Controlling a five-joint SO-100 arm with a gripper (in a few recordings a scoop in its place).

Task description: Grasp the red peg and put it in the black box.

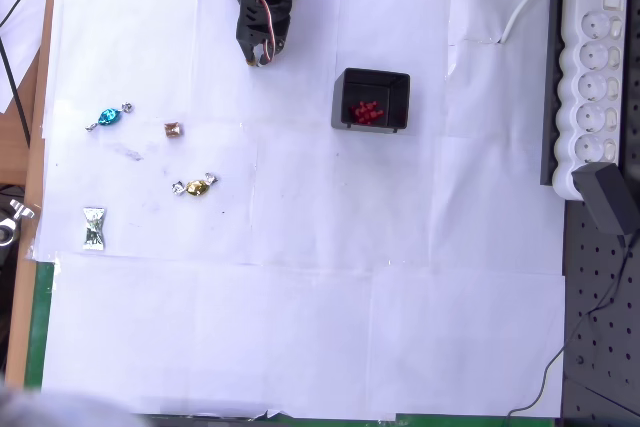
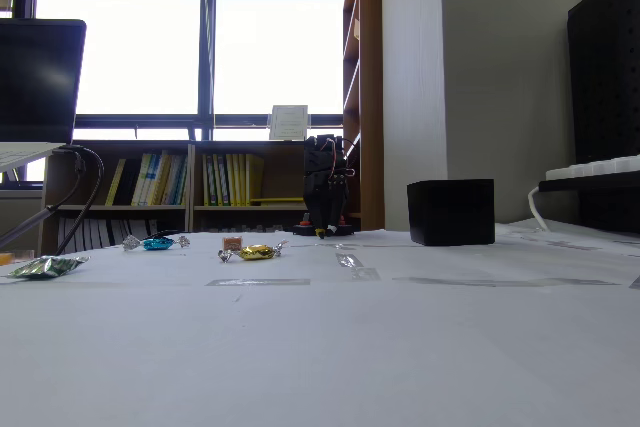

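The black box stands on the white paper right of the table's middle top, and it shows as a dark cube in the fixed view. Several small dark-red pegs lie clustered inside it. My gripper hangs folded at the black arm's base at the top of the overhead view, left of the box and apart from it. Its fingers point down at the paper, shut with nothing between them. In the fixed view the arm stands far back, left of the box.
Wrapped candies lie at the left: a teal one, a small brown one, a gold one and a green-silver one. A white power strip and a black adapter line the right edge.
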